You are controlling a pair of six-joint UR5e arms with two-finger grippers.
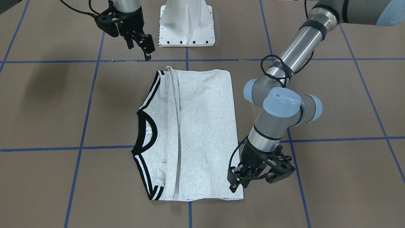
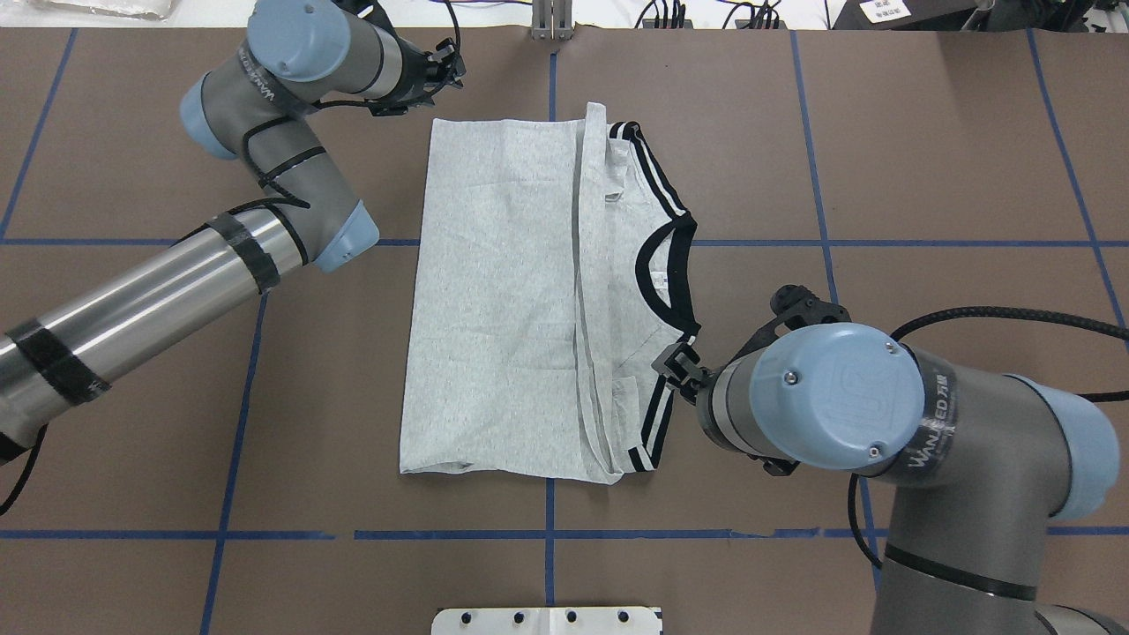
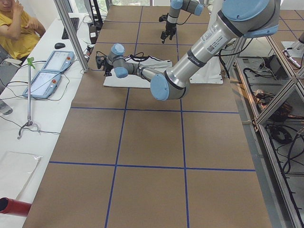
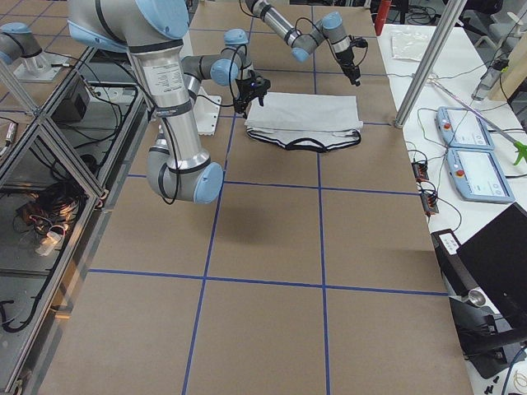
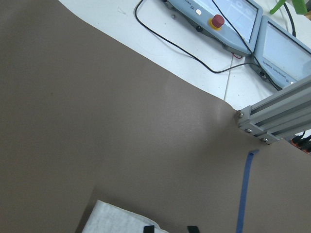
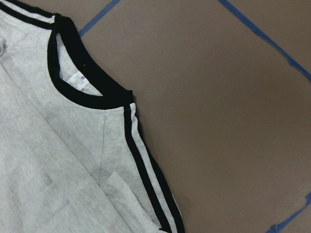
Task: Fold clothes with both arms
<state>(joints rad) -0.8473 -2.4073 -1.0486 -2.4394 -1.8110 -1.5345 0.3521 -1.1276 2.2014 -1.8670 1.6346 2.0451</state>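
T-shirt [image 2: 503,291] flat mid-table, sides folded in, collar right. Left gripper [image 1: 235,186] released, low over far-left hem corner, apparently having just let go of it. Right gripper [image 1: 140,47] released, hovering by near shoulder.

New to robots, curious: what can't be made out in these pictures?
Underside of the T-shirt: covered by its folded cloth, every view.
Most of the left gripper: left wrist view, bottom edge leaves two fingertips.
Most of the right gripper: overhead view, behind its own wrist.
Part of the person: exterior left view, cut by the corner.
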